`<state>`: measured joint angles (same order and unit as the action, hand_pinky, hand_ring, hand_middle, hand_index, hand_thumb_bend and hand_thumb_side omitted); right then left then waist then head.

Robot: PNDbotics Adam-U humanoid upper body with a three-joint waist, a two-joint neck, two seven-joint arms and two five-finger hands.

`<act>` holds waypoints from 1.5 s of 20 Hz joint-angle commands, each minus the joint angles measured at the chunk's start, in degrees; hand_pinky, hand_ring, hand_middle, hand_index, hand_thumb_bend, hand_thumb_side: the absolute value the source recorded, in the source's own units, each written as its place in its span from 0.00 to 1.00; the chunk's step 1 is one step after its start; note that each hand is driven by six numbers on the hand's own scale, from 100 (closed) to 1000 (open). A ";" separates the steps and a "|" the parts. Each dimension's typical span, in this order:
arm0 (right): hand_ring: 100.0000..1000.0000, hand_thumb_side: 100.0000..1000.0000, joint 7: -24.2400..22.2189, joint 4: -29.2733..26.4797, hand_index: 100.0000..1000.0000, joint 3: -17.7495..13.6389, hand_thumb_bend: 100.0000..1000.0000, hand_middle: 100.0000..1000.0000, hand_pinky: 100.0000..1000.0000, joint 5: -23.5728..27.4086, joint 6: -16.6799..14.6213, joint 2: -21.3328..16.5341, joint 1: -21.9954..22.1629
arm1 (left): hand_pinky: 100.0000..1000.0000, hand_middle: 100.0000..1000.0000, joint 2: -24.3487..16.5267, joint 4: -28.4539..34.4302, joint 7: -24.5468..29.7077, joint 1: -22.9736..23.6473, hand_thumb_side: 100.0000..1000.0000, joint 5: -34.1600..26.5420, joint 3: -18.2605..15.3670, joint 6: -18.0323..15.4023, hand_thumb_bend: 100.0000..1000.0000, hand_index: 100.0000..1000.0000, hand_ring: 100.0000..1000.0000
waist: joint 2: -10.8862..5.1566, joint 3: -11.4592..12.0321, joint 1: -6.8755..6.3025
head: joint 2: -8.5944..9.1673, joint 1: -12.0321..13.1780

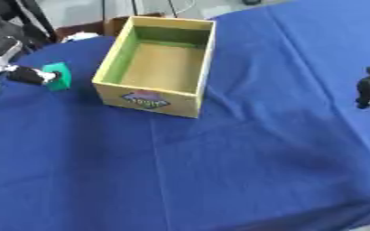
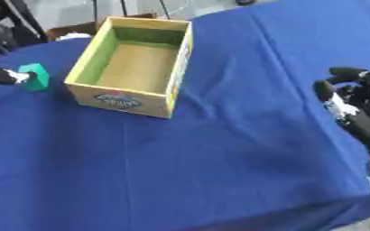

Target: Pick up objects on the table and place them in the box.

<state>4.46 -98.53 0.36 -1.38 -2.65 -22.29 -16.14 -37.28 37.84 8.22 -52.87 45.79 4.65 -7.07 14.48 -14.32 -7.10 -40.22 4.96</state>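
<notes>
Standing toward the table's [image 1: 243,171] far left, on its blue cloth, your open yellow box [image 1: 155,63] shows a green and tan interior holding nothing visible and a printed label on its near wall. Your left hand [image 1: 32,76] sits at the left edge beside the box, fingers closed on a small green block [image 1: 58,75], which stays outside the box. Your right hand [image 2: 354,108] rests at the right edge, fingers relaxed and apart, gripping nothing.

One box [image 1: 158,63], one green block [image 1: 58,75], two hands
</notes>
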 commanded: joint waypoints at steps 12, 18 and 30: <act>0.43 0.54 -0.33 -0.94 0.72 -0.35 0.56 0.55 0.42 -0.33 -0.15 -0.49 -0.70 | 0.75 0.68 0.61 0.52 0.75 -1.30 0.23 15.03 -5.89 -4.16 0.58 0.80 0.77 | -0.24 -0.20 0.25 | 0.52 -0.24; 0.43 0.54 -0.39 -0.87 0.72 -0.43 0.56 0.55 0.42 -0.37 -0.21 -0.50 -0.66 | 0.74 0.67 0.73 -0.65 3.82 -1.17 0.17 15.77 -6.53 -5.08 0.48 0.80 0.77 | -0.23 -0.01 0.33 | 0.45 -0.40; 0.43 0.54 -0.48 -0.71 0.72 -0.61 0.56 0.55 0.42 -0.37 -0.26 -0.37 -0.57 | 0.48 0.36 0.76 0.05 5.62 -1.02 0.06 14.06 -6.71 -4.70 0.10 0.55 0.43 | -0.18 0.23 0.54 | 0.35 -0.68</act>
<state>4.14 -98.53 0.31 -1.44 -2.85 -22.10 -16.15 -35.12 37.15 14.24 -53.11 60.19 -1.64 -11.88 15.17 -14.16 -7.06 -40.17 4.37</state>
